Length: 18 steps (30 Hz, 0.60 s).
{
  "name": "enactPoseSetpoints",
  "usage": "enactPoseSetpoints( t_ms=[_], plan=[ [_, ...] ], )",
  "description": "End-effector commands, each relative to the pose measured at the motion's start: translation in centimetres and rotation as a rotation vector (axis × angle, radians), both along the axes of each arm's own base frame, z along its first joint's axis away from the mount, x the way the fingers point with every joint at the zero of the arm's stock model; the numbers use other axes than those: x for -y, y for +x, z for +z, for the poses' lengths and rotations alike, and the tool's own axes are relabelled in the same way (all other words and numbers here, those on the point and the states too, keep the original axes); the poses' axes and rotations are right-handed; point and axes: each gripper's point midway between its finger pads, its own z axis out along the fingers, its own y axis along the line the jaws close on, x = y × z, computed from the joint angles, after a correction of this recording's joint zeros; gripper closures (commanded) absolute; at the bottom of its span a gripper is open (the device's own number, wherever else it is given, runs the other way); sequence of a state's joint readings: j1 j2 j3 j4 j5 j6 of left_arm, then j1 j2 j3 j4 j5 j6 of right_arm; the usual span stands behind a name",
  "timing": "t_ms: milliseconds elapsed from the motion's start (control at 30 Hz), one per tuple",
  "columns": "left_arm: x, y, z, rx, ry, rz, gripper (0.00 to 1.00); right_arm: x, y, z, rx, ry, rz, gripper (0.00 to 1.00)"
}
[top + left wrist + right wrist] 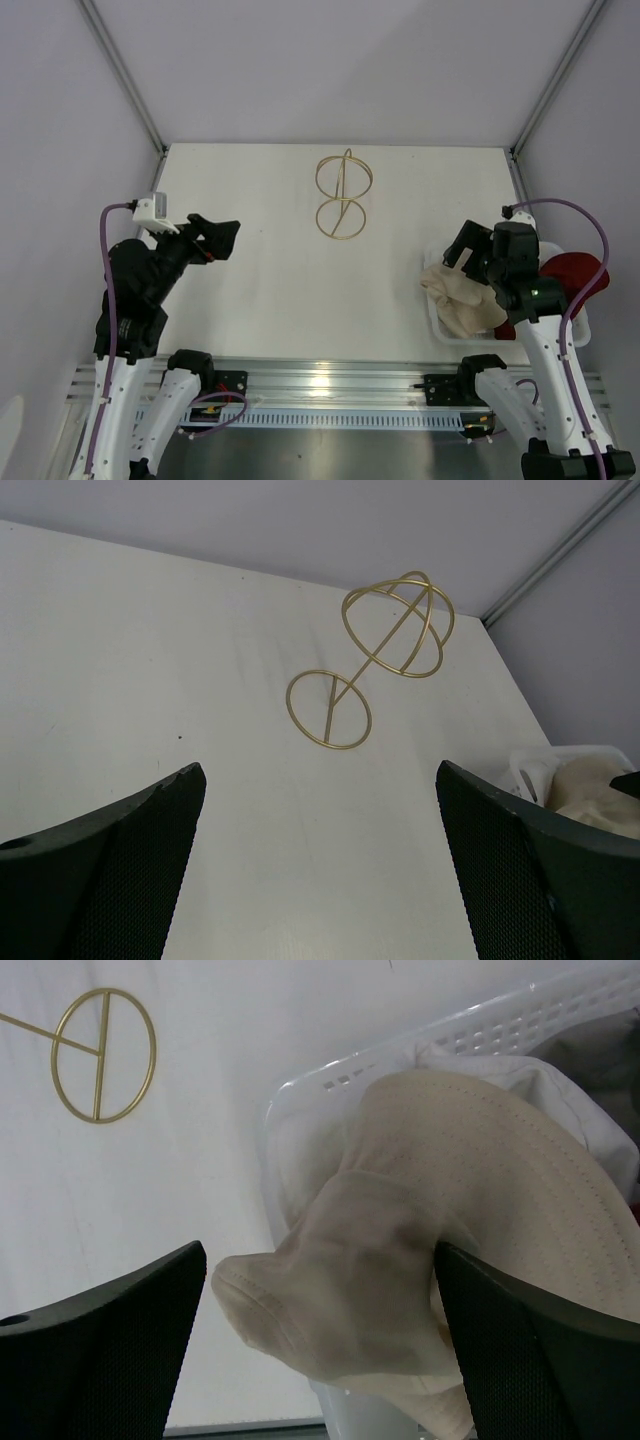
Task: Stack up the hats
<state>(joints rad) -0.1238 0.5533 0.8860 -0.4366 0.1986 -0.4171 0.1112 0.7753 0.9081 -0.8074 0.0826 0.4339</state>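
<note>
A cream-white hat (460, 297) droops over the left rim of a white mesh basket (437, 322) at the right of the table. Its crumpled brim (350, 1290) hangs between the fingers of my right gripper (318, 1250), which stands open around it; the right finger (530, 1350) is close against the fabric. A dark red hat (577, 274) lies in the basket behind my right arm. A paler grey-white fold (580, 1110) shows behind the cream hat. My left gripper (220, 238) hovers open over bare table at the left, with nothing between its fingers (130, 860).
A gold wire-ring stand (345, 195) stands upright at the table's far middle, seen also from the left wrist (395, 630). The basket's perforated wall (450, 1045) runs behind the cream hat. Grey walls close in the table on three sides.
</note>
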Motion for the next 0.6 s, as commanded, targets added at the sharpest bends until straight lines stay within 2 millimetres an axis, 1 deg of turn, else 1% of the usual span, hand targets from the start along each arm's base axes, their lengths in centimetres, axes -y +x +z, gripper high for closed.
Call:
enactPoseSetpoints(
  t_ms=[0,33,67,133,200,233,267,367,433,533,567],
  plan=[
    [0.2,0.0,-0.2,0.001,0.016,-0.02,0.01,-0.1,-0.7,3.2,0.068,-0.011,0.01,0.0],
    [0.2,0.1,-0.1,0.001,0.015,-0.02,0.01,-0.4,-0.7,4.1,0.095,-0.025,0.049,0.0],
    [0.2,0.1,-0.2,-0.002,0.015,-0.023,0.0,-1.4,-1.0,4.7,0.111,-0.007,0.108,0.01],
    [0.3,0.1,-0.2,-0.005,0.019,-0.027,0.0,-1.9,-1.5,5.5,0.113,-0.013,0.156,0.0],
    [0.3,0.1,-0.5,-0.016,0.028,-0.032,0.0,-2.2,-1.8,5.1,0.084,-0.021,0.176,0.01],
    [0.3,0.0,-0.3,-0.013,0.029,-0.035,0.01,-2.0,-2.1,4.6,0.055,-0.025,0.166,0.01],
    [0.3,0.0,-0.3,-0.017,0.031,-0.037,0.01,-1.5,-2.1,3.9,0.03,-0.042,0.134,0.0],
    [0.4,0.1,-0.5,-0.023,0.031,-0.042,0.0,-1.2,-2.6,2.3,-0.033,-0.055,0.111,0.01],
    [0.5,0.2,-0.5,-0.026,0.029,-0.046,0.01,-1.1,-3.3,0.9,-0.088,-0.073,0.098,0.0],
    [0.8,0.2,-0.5,-0.029,0.029,-0.062,0.01,-0.1,-3.9,-0.1,-0.123,-0.123,0.047,0.01],
    [0.8,0.2,-0.6,-0.032,0.029,-0.065,0.0,-0.3,-3.8,-0.1,-0.121,-0.121,0.051,0.02]
  ],
)
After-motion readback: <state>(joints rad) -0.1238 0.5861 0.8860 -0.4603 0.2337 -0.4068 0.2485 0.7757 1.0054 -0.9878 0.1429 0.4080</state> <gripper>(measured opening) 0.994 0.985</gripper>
